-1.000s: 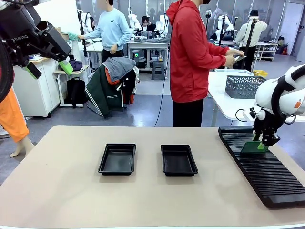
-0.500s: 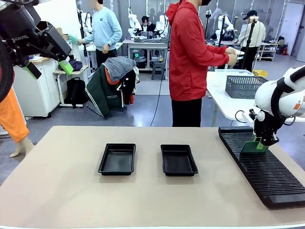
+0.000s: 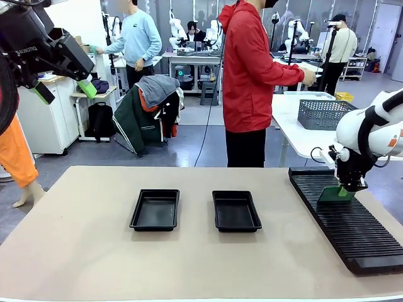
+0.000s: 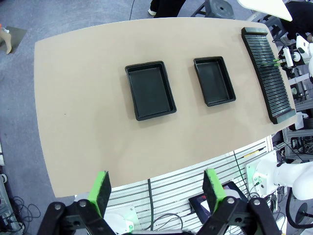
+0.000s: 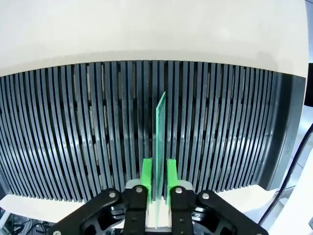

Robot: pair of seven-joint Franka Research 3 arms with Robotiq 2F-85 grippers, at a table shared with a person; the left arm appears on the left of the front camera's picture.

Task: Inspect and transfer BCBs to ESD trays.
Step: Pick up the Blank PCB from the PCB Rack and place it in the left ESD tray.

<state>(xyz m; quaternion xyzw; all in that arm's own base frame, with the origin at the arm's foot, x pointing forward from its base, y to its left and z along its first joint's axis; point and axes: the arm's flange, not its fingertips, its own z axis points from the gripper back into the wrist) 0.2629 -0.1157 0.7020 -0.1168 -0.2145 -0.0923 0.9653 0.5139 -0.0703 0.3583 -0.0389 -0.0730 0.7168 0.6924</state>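
- Right end effector point(image 5: 159, 171): narrow around thin flat green circuit board point(image 5: 160, 117) standing upright in long black ribbed plastic rack point(image 5: 73, 127); contact unclear.
- Left end effector point(image 4: 156, 188): wide, well apart from rack.

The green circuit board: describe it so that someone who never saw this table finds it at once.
Find the long black slotted rack on the robot's right. Toward its far end a thin green board stands on edge between the jaws of the right gripper. It is the only board in the rack.

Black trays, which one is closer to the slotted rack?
The right-hand tray, beside the rack; the other tray lies farther toward the robot's left.
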